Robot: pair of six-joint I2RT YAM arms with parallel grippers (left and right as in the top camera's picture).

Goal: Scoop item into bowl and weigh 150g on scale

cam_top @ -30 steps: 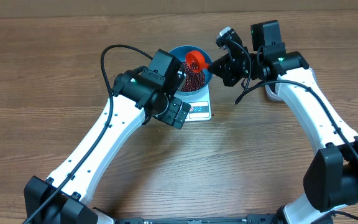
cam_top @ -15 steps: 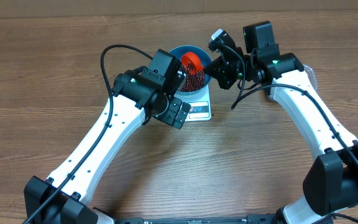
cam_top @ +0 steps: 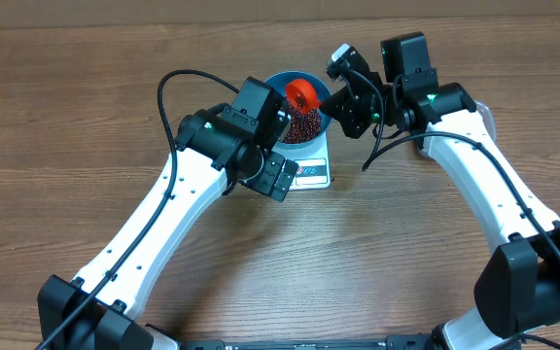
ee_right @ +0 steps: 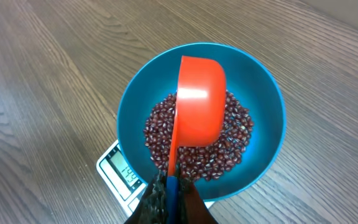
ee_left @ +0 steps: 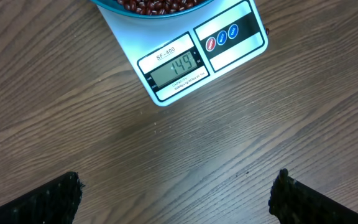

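Note:
The blue bowl (cam_top: 272, 86) stands on the white scale (cam_top: 311, 173), whose display reads 149 in the left wrist view. Dark red-brown beans (cam_top: 305, 126) fill the bowl's bottom. My right gripper (cam_top: 332, 98) is shut on the handle of an orange scoop (cam_top: 302, 94), which hangs over the beans. In the right wrist view the scoop (ee_right: 199, 99) is turned with its rounded outside up above the beans (ee_right: 229, 149), inside the bowl (ee_right: 135, 93). My left gripper (ee_left: 179, 180) is open and empty over bare wood, just in front of the scale (ee_left: 229, 56).
Wooden tabletop all round. The edge of a clear tub (cam_top: 487, 115) peeks out behind the right arm. The left arm's wrist hangs close over the near left side of the scale and bowl.
The right gripper has shifted a little left with the scoop, bringing it further over the bowl. The left arm has not moved.

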